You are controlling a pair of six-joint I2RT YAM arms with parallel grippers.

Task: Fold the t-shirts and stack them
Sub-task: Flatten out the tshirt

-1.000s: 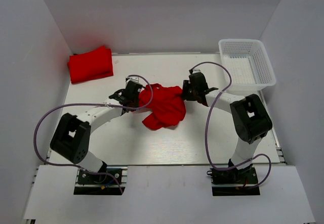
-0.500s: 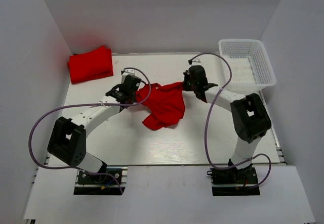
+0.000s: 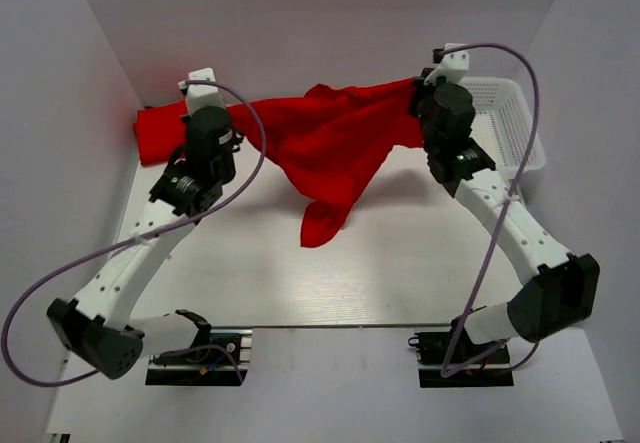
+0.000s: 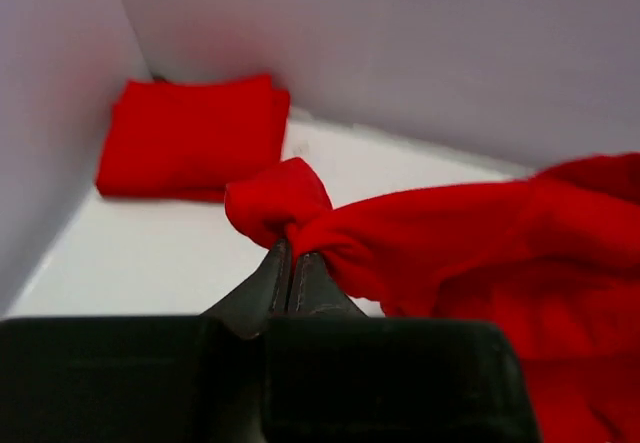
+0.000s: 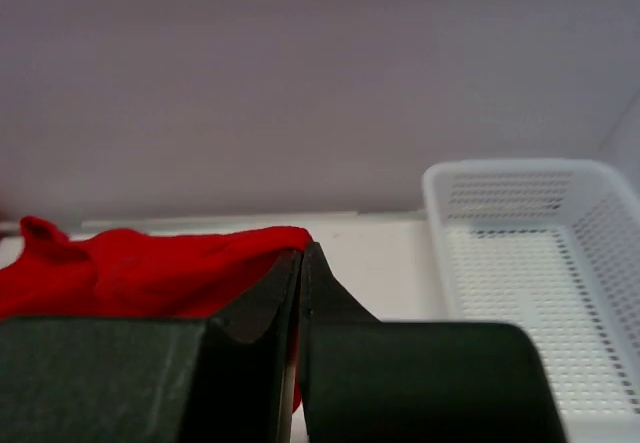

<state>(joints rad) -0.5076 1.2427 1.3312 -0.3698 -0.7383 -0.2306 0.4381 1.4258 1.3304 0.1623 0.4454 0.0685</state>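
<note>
The 2 arms have swung up and apart, stretching the crumpled t-shirt [image 3: 330, 143] in the air between them above the table [image 3: 400, 263]. The left gripper [image 4: 290, 251] is clamped on its left end, the right gripper [image 5: 302, 255] on its right. The right wrist hides part of the far-right basket [image 3: 500, 113]; the left arm covers part of the folded t-shirt [image 3: 155, 138] far left.

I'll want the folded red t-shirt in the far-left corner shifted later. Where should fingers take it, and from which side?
Probably the folded t-shirt by its right edge, coming low across the table: it lies flat, close to the left wall and the back wall, leaving only that and the near edge open.
</note>
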